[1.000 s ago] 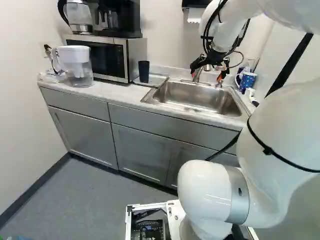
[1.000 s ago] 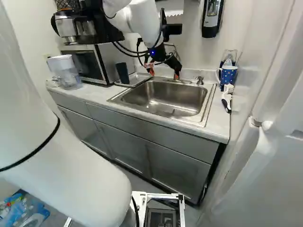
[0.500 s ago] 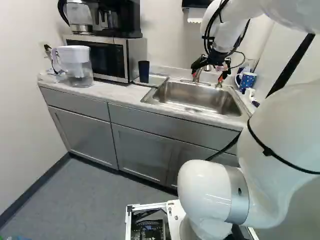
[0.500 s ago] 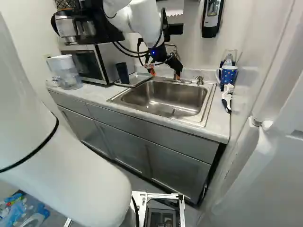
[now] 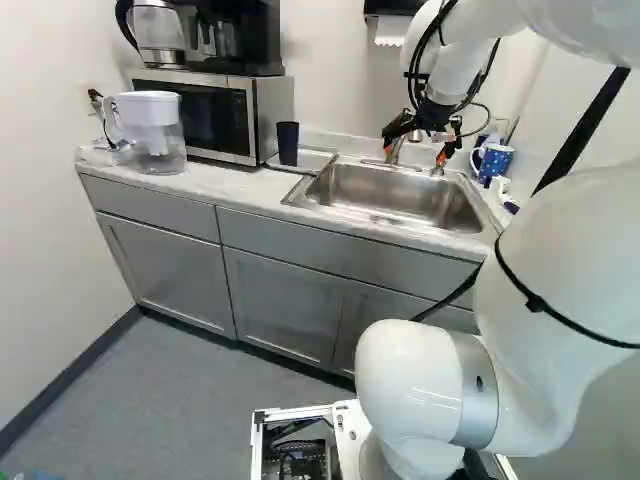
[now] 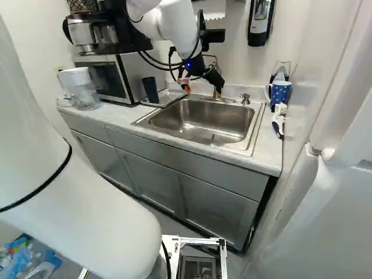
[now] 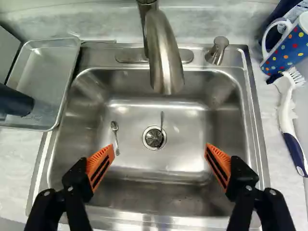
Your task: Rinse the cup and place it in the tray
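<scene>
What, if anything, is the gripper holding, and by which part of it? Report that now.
Nothing is held: the gripper stands wide open over the sink. The dark cup is at the tray, out of its grasp.

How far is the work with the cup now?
The placing looks done: the dark cup stands in the tray. Nothing is in hand: the open gripper hangs above the sink. I cannot tell whether the cup was rinsed; if so, nothing seems left.
</scene>
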Robot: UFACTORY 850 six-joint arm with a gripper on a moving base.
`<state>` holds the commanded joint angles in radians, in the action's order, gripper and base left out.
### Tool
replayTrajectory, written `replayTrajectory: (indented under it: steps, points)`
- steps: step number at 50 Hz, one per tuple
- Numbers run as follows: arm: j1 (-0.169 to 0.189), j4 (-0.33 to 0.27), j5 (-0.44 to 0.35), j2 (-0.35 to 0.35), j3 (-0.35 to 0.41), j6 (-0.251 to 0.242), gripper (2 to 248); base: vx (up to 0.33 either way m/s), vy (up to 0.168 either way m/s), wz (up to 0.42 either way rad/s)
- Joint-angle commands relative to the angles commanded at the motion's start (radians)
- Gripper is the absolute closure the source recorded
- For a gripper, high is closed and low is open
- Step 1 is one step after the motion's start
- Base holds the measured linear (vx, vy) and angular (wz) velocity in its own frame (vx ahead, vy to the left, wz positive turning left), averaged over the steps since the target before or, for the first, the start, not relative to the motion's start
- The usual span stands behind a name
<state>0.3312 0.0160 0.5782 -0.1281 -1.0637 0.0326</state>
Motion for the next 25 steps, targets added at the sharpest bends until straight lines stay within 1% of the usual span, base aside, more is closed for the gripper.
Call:
replayTrajectory:
  steps: [25]
  points:
    - [0.0, 0.0, 0.0, 0.0, 0.0, 0.0, 3, -0.001, 0.001, -0.001]
